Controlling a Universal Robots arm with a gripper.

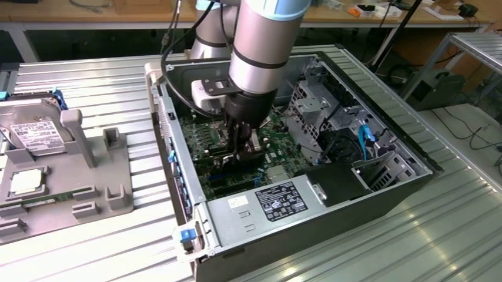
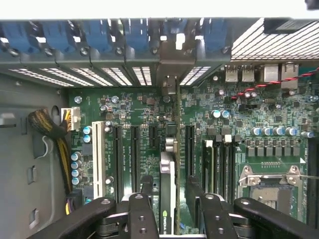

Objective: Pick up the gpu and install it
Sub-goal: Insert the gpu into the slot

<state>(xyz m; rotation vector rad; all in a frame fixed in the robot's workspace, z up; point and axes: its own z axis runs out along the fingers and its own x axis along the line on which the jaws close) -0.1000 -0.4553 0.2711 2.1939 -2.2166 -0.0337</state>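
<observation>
The gpu (image 2: pixel 168 174) stands edge-on in a slot of the green motherboard (image 2: pixel 239 134), its metal bracket end reaching the case's rear slot wall (image 2: pixel 169 64). My gripper (image 2: pixel 169 185) straddles the card, open: one black finger (image 2: pixel 146 185) is on each side, with a small gap to the card. In the exterior view the gripper (image 1: pixel 241 154) reaches straight down into the open PC case (image 1: pixel 368 176), low over the board, and hides most of the card.
A power supply (image 1: pixel 274 202) and a drive cage (image 1: pixel 314 111) crowd the case around the arm. An empty CPU socket (image 2: pixel 271 181) and cable bundle (image 2: pixel 50 127) flank the slots. Outside, a grey fixture (image 1: pixel 86 170) holds a hard drive (image 1: pixel 35 138) and a CPU chip (image 1: pixel 23 181).
</observation>
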